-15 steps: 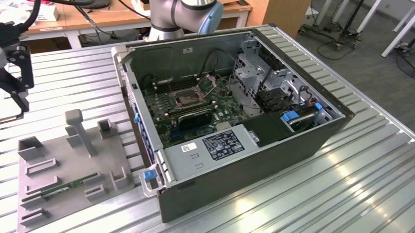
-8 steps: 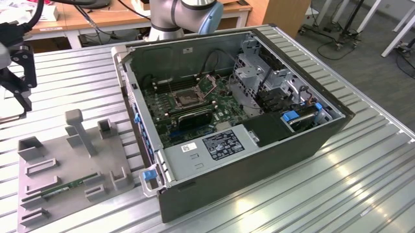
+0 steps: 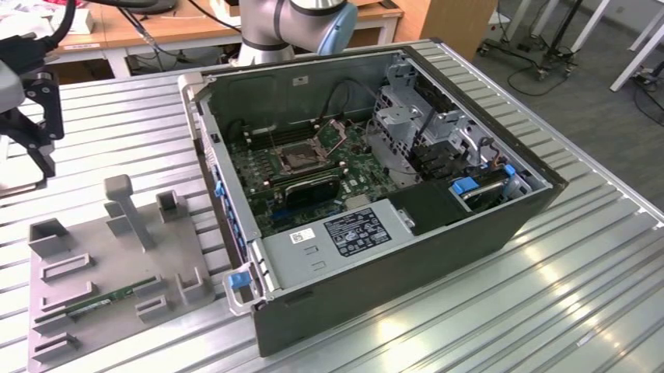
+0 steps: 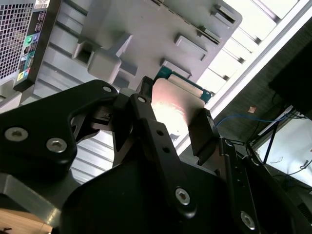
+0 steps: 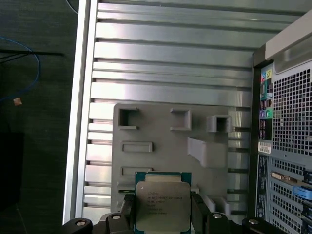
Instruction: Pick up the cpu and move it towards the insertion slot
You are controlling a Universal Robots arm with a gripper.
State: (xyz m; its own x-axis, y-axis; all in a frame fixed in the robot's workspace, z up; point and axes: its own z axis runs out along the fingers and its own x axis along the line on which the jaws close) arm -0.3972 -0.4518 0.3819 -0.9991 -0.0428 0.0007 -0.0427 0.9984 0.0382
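The cpu (image 5: 162, 202) is a thin square chip with a silver top and a pale green rim, and it also shows in the second wrist view (image 4: 176, 102). My gripper (image 5: 162, 217) is shut on it, one black finger (image 5: 127, 210) on each side. The chip hangs above the grey fixture plate (image 5: 161, 126). In the exterior view my gripper (image 3: 31, 140) is at the far left edge, well above that plate (image 3: 124, 264). The insertion slot (image 3: 295, 159), a dark square socket in a silver bracket, lies on the motherboard inside the open computer case (image 3: 436, 241), far from my gripper.
A green memory stick (image 3: 104, 298) lies in a holder on the fixture plate, and grey upright posts (image 3: 123, 203) stand there. The case's side walls and a drive cage (image 3: 415, 124) surround the motherboard. Ribbed metal tabletop (image 3: 518, 311) runs all around. Desks stand at the back.
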